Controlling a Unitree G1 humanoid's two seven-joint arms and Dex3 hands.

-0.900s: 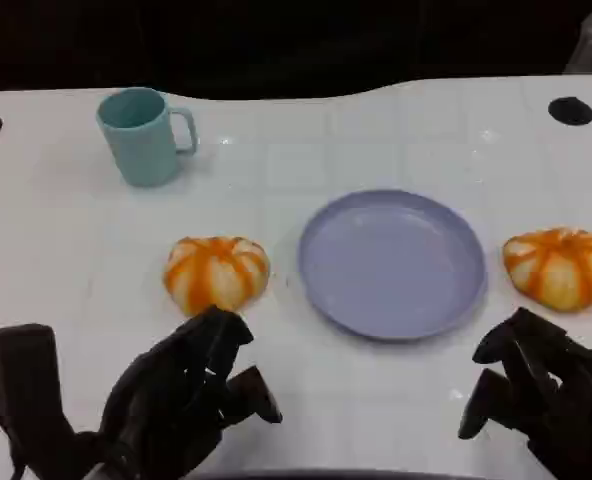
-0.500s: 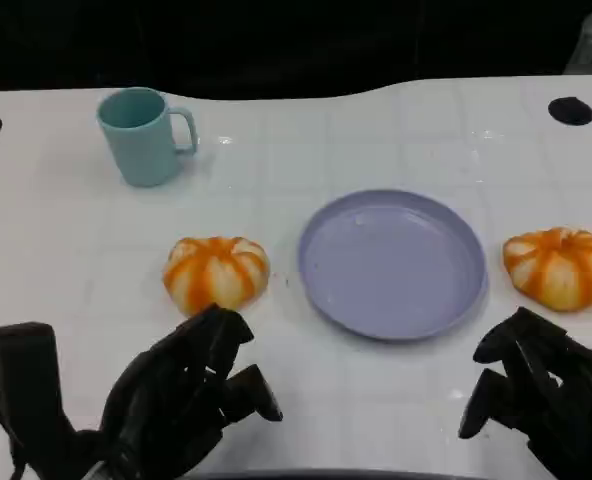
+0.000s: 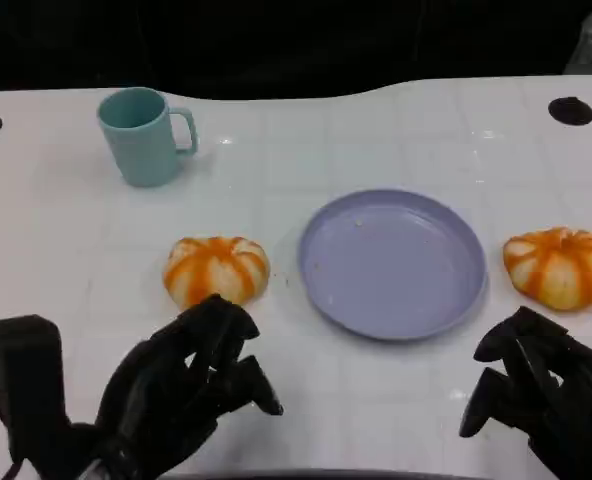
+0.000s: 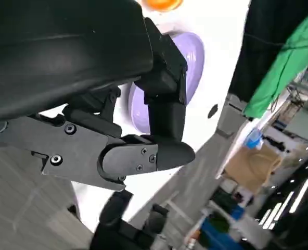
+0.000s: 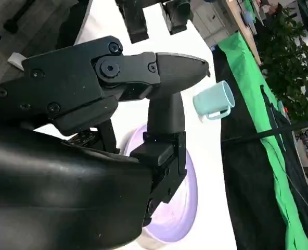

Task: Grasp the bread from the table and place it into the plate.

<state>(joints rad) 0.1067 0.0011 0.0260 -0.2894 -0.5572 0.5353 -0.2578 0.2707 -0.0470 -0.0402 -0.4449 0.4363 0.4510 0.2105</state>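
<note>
The white counter (image 3: 396, 130) carries everything in sight. On it, right of centre, lies a lavender plate (image 3: 393, 264), round and shallow, with nothing on it but a few specks; it also shows in the left wrist view (image 4: 195, 57) and in the right wrist view (image 5: 182, 208). The left robot hand (image 3: 181, 385) hangs well above the near edge of the counter, its black fingers loosely curled and apart, gripping nothing; its foremost fingertips are just short of the left bread (image 3: 216, 271) and do not touch it. The right robot hand (image 3: 536, 390) is at the near right corner, fingers likewise parted and holding nothing, a little short of the right bread (image 3: 558, 265). Both pieces of bread are round buns, pale with orange stripes, resting on the counter and not on the plate: the left bread lies just beside the plate's left rim, the right bread just beside its right rim. A teal mug (image 3: 143, 135) stands upright at the far left, handle to the right, well apart from the plate; it shows also in the right wrist view (image 5: 214, 101).
</note>
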